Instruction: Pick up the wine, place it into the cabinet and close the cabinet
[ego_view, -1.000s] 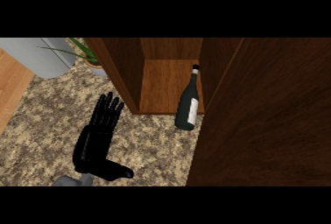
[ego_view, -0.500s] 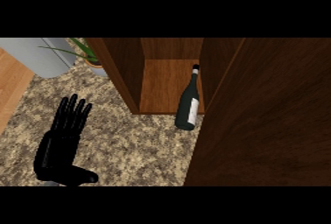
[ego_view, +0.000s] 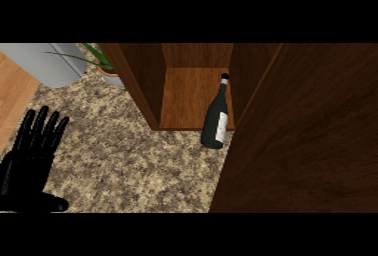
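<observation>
The dark green wine bottle (ego_view: 216, 122) with a white label stands at the front edge of the wooden cabinet (ego_view: 196, 95), its base on the counter just outside the shelf and its neck pointing straight up. The cabinet door (ego_view: 303, 135) fills the right side of the head view, swung open towards me. My left hand (ego_view: 33, 150) is at the lower left over the granite counter, fingers straight and pointing up, far from the bottle. My right hand is not seen.
A potted plant (ego_view: 100, 62) and a grey rounded object (ego_view: 44, 62) stand behind the cabinet's left side. A wooden floor strip (ego_view: 13, 95) shows at the far left. The speckled counter (ego_view: 140, 160) spreads between my hand and the cabinet.
My left hand has drawn away leftward and down across the counter, from near the cabinet to the view's left edge. The bottle and door have stayed put.
</observation>
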